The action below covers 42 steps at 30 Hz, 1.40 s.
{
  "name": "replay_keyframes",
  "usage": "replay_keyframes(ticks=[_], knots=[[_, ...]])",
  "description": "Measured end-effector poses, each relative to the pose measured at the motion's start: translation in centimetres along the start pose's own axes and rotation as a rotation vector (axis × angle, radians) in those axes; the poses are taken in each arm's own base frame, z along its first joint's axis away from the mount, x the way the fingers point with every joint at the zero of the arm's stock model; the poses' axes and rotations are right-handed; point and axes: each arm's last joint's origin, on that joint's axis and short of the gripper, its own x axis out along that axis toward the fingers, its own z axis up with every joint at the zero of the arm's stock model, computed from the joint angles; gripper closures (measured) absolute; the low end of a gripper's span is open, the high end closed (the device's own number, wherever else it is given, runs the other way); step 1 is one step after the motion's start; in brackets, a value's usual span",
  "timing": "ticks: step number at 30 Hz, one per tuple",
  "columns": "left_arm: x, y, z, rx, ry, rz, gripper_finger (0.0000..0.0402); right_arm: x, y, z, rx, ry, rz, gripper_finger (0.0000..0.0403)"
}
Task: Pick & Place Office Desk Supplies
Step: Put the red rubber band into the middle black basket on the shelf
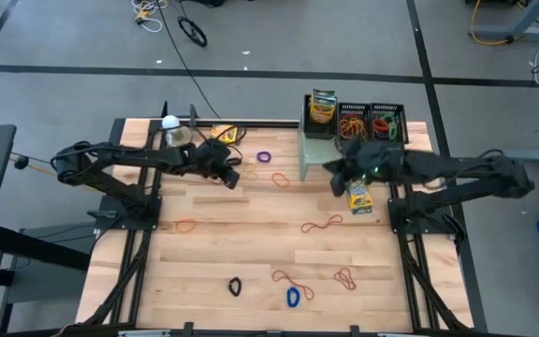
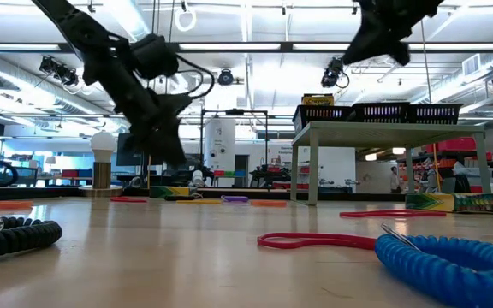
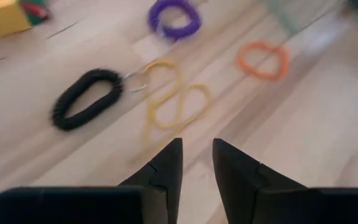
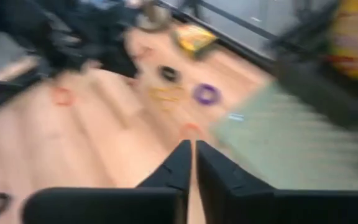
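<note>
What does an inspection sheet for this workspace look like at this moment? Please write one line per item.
Surface: wooden table, bare planks between scattered items.
Job's things: crayon box on the table by the right arm; another crayon box in the mesh trays on the green shelf; rubber bands loose, such as a red one, a blue coil, a black coil, a purple coil.
Clutter: white ball on a stand.
Grippers: left gripper slightly open, empty, above a yellow band; right gripper shut, empty, near the shelf.
Cables: black cable on the floor.
Surroundings: grey floor, room with benches behind.
</note>
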Motion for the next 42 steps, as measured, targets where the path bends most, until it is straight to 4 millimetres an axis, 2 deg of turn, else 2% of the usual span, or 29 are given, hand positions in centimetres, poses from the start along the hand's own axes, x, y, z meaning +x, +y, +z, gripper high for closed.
replay_keyframes(ticks=[2, 5, 13, 17, 21, 26, 31, 38, 42], knots=[[0.0, 0.4, -0.2, 0.037, 0.032, 0.026, 0.0292, 0.6, 1.0, -1.0, -0.004, -0.041, 0.071, 0.0396], [-0.1, 0.8, -0.7, 0.101, 0.09, 0.054, 0.0267, 0.7, 2.2, -1.7, -0.016, -0.106, 0.15, 0.0392], [-0.5, 2.3, -2.3, 0.219, 0.284, 0.18, 0.0179, 0.0, 2.9, -1.8, -0.079, -0.142, 0.129, 0.0388], [-0.8, 3.9, -2.4, 0.146, 0.365, 0.23, 0.0154, -0.1, 2.9, -1.8, -0.079, -0.143, 0.128, 0.0395], [-1.0, 5.5, -2.1, 0.018, 0.383, 0.28, 0.0149, -0.1, 2.9, -1.8, -0.079, -0.143, 0.129, 0.0394], [-1.1, 6.7, -1.5, -0.114, 0.352, 0.323, 0.0164, -0.1, 2.9, -1.8, -0.078, -0.143, 0.129, 0.0391], [-1.1, 7.3, -1.4, -0.215, 0.323, 0.35, 0.0198, -0.1, 2.9, -1.8, -0.078, -0.143, 0.129, 0.0393], [-0.5, 8.1, -3.0, -0.336, 0.282, 0.38, 0.0271, -0.1, 2.9, -1.8, -0.074, -0.148, 0.123, 0.0393], [-0.5, 8.3, -3.3, -0.339, 0.271, 0.402, 0.032, -0.1, 2.9, -1.7, -0.077, -0.149, 0.123, 0.0393]])
